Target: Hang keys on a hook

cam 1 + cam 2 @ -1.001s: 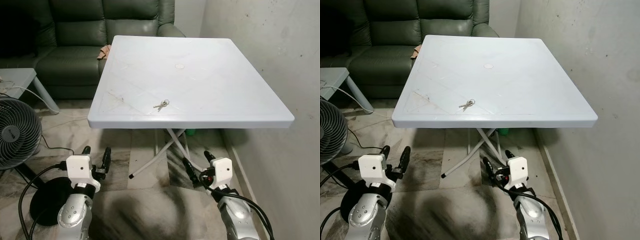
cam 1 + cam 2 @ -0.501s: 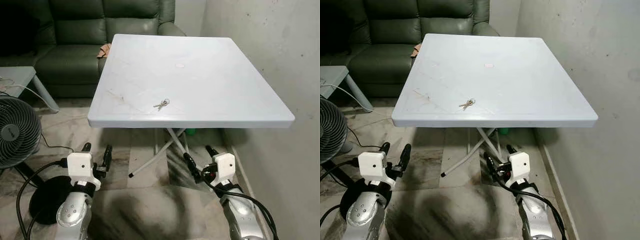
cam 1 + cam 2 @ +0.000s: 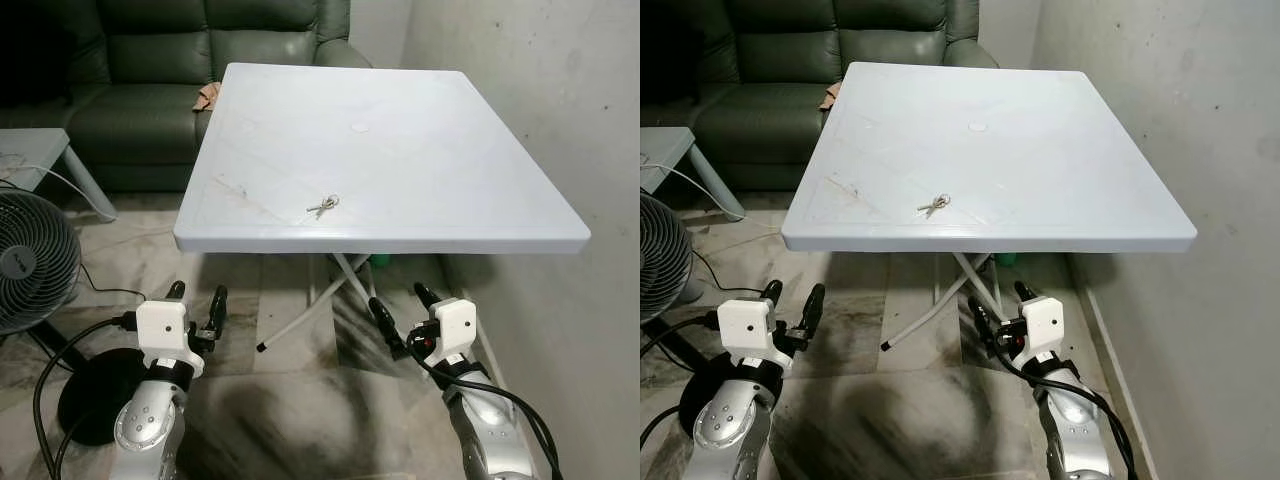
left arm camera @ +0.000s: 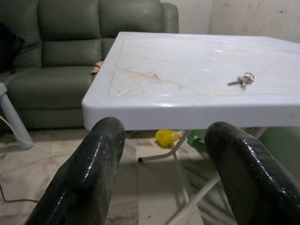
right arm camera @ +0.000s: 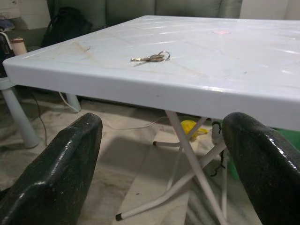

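A: Where are the keys [image 3: 322,206]?

B: Flat on the desk [image 3: 450,150], near its front edge and a little left of the middle of that edge. They lie alone; a small round mark sits farther back on the desk top, well apart from them.

A: And the tools?

B: Both are in front of the desk's front edge, over the floor [image 3: 290,400]. The left tool [image 3: 196,305] hangs in front of the desk's front left corner, its two black fingers [image 4: 89,173] spread wide with nothing between them. The right tool [image 3: 397,306] is in front of the desk's front right part, fingers [image 5: 56,168] likewise spread apart and holding nothing.

A: What stands between them and the keys?

B: The desk's thick front rim is ahead of both tools. Beneath the desk the white folding legs [image 3: 310,310] cross. A small yellow thing [image 4: 166,138] and something green lie on the floor under the desk.

A: What else is around the desk?

B: A green sofa [image 3: 150,90] stands behind the desk's far left side, with a bit of brownish cloth [image 3: 208,99] on it by the desk's corner. Left of the desk are a fan [image 3: 30,265] on a black round base, with cables on the floor, and the corner of a low grey table [image 3: 35,150]. A bare wall [image 3: 540,100] runs along the desk's right side.
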Tool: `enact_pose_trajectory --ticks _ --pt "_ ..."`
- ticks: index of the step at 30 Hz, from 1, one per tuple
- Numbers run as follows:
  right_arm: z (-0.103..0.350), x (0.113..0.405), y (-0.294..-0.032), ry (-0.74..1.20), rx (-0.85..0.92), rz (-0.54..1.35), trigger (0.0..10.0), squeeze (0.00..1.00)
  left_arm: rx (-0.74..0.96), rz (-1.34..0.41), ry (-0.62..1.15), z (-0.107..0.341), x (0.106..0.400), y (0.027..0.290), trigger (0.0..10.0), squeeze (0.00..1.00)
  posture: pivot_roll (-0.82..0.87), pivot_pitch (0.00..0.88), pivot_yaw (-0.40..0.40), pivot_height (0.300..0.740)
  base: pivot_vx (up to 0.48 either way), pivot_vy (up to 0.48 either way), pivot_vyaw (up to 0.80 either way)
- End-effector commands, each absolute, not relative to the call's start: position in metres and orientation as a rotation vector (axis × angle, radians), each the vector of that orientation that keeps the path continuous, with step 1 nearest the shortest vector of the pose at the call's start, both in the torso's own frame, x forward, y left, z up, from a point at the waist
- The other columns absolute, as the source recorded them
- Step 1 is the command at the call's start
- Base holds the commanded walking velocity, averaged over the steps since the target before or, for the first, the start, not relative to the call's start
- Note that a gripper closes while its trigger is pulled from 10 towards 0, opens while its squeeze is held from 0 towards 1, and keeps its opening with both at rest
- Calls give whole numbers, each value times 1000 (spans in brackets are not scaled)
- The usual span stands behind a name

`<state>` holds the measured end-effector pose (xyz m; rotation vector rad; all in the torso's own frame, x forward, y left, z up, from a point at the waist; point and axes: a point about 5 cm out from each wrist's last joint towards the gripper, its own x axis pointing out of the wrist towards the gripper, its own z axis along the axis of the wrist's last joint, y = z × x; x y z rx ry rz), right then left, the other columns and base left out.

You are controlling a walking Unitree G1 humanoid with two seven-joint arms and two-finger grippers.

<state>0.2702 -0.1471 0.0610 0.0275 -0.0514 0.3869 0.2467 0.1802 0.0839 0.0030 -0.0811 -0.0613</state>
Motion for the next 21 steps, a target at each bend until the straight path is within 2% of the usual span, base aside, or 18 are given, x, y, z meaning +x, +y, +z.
enact_pose_trajectory --ticks 1,10,11,21 --pt "66 271 -148 -66 20 384 10000 1000 14 -55 -85 87 246 181 10000 0 -36 46 -14 740 0 0 0" --pt "72 270 -149 -75 17 381 10000 1000 24 -31 -101 92 246 181 10000 0 -40 53 -12 740 0 0 0" --pt "75 270 -149 -81 14 378 10000 0 17 -25 -102 93 247 181 10000 0 -47 57 -17 740 0 0 0" --pt "92 277 -154 -128 -3 355 10000 0 -16 21 -101 99 246 185 10000 0 -63 53 -21 740 0 0 0"
